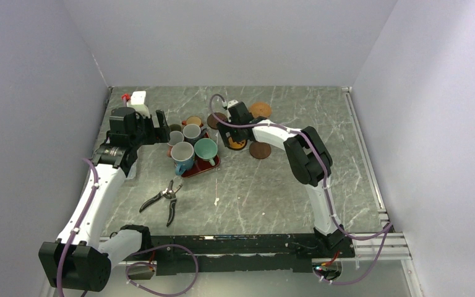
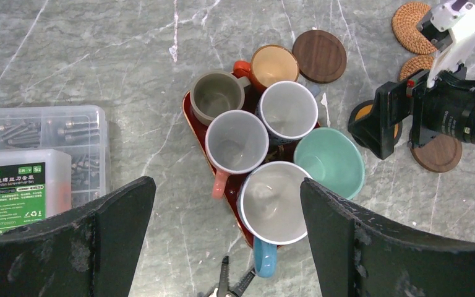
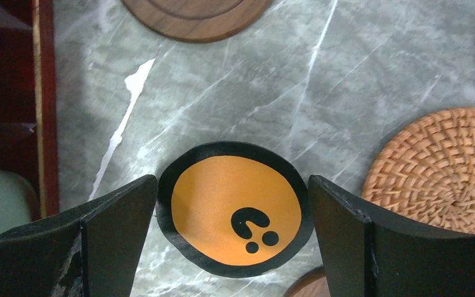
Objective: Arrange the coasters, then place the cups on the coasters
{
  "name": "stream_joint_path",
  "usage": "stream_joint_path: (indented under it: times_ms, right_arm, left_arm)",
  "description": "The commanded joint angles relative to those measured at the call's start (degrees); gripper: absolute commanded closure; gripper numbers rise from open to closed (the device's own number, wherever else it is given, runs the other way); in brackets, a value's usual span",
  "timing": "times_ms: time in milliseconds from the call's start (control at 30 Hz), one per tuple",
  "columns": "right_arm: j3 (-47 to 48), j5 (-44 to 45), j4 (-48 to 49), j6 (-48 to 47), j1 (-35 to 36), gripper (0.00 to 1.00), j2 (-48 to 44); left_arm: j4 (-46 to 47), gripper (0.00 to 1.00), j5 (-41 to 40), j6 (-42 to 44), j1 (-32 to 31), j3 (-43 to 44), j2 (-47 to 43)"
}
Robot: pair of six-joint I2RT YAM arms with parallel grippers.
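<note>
Several cups crowd a red tray (image 2: 187, 106): olive (image 2: 216, 94), orange-brown (image 2: 274, 65), grey-white (image 2: 287, 111), pink-handled white (image 2: 236, 141), teal (image 2: 329, 162) and blue with a white inside (image 2: 274, 201). My left gripper (image 2: 224, 185) hangs open to the left of the tray, holding nothing. My right gripper (image 3: 232, 185) is open low over the table, its fingers on either side of the black coaster with an orange face (image 3: 235, 207). Woven orange coasters (image 3: 439, 170) (image 2: 411, 28) and dark brown coasters (image 3: 195, 15) (image 2: 438, 153) lie around it.
Black-handled pliers (image 1: 164, 199) lie in front of the tray. A clear box of screws (image 2: 37, 154) sits at the left, with a white box (image 1: 138, 99) on top of it. Grey walls close the table on three sides.
</note>
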Motion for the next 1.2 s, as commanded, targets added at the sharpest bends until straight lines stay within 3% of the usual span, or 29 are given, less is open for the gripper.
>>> stream_joint_path:
  times_ms: [0,567,1167]
  right_arm:
    - [-4.5,-1.0,-3.4,3.0,1.9,0.05,-1.5]
    - [-20.0,3.9,2.3,7.4,6.8,0.06,-10.3]
    - [-31.0,8.3,-1.5,11.9,10.3,0.06,-19.7]
  left_arm:
    - [1.3,0.06,0.7,-0.7,-0.3,1.5,0.3]
    - [1.3,0.06,0.6,-0.9,-0.3,1.4,0.3]
    - [0.8,0.06,-1.2,-0.3,-0.3,1.6,0.2]
